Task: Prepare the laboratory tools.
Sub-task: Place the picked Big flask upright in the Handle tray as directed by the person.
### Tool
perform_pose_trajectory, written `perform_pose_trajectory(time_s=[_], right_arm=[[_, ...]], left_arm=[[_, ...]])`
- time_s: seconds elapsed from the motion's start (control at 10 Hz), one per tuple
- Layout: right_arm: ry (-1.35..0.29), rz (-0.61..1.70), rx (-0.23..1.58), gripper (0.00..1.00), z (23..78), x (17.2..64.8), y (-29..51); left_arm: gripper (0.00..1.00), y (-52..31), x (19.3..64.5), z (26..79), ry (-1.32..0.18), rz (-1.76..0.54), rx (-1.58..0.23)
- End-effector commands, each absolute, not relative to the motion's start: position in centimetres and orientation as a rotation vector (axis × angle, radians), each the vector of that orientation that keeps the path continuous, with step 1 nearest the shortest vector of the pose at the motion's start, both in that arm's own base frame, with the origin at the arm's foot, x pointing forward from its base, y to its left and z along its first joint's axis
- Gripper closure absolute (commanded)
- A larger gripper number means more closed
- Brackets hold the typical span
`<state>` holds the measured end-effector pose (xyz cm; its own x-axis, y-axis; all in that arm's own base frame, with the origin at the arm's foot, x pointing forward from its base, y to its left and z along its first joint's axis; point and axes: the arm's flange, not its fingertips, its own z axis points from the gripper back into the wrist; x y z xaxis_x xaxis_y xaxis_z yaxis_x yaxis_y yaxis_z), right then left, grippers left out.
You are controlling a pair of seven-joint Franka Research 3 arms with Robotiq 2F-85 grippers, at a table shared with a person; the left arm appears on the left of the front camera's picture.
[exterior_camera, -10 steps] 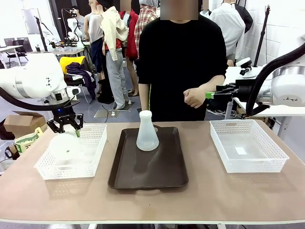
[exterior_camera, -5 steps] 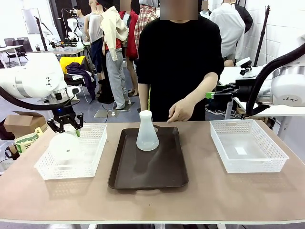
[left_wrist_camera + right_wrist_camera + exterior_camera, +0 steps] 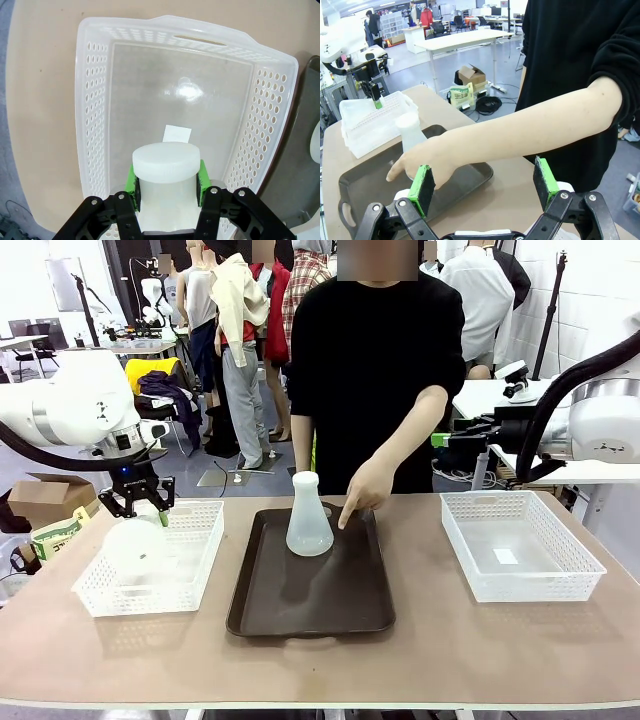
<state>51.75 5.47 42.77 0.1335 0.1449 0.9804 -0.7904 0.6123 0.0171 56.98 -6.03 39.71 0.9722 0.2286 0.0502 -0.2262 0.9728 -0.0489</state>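
Observation:
One frosted-white flask [image 3: 135, 550] hangs over the left white basket [image 3: 203, 562], its round bulk towards the front camera. My left gripper [image 3: 140, 506] is shut on it. In the left wrist view the flask's white cylindrical part [image 3: 166, 162] sits between the green pads of that gripper [image 3: 166, 176], above the basket's floor [image 3: 150, 90]. The second flask [image 3: 309, 520] stands upright at the far end of the dark brown tray [image 3: 320, 590]. The person's hand [image 3: 360, 495] points a finger down just right of it. My right gripper [image 3: 441, 439] is open and holds nothing [image 3: 484, 180], behind the table's far right.
A second white mesh basket [image 3: 530, 586] holding only a small label stands on the right of the table. The person's forearm [image 3: 520, 127] crosses in front of my right gripper, reaching to the tray [image 3: 360, 185] and flask [image 3: 410, 129]. Bare tabletop runs along the front edge.
The person's hand has come down from chest height to the tray and now points beside the standing flask. Both arms and the held flask have stayed still.

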Motion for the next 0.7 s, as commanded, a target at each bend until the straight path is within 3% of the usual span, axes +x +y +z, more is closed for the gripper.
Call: perform_pose_trajectory(time_s=[0.0, 0.2, 0.4, 0.6], right_arm=[[-1.248, 0.745, 0.636, 0.0, 42.9, 51.7, 5.5], [-1.248, 0.745, 0.636, 0.0, 42.9, 51.7, 5.5], [-1.248, 0.745, 0.636, 0.0, 42.9, 51.7, 5.5], [-1.248, 0.745, 0.636, 0.0, 42.9, 51.7, 5.5]], left_arm=[[1.0, -6.1, 57.3, 40.1, -0.065, 0.246, -0.04], [1.0, -6.0, 57.0, 39.7, -0.056, 0.23, -0.043], [1.0, -6.7, 54.0, 43.0, -0.142, 0.03, -0.255], [1.0, -6.4, 51.3, 46.6, -0.294, -0.052, -0.304]])
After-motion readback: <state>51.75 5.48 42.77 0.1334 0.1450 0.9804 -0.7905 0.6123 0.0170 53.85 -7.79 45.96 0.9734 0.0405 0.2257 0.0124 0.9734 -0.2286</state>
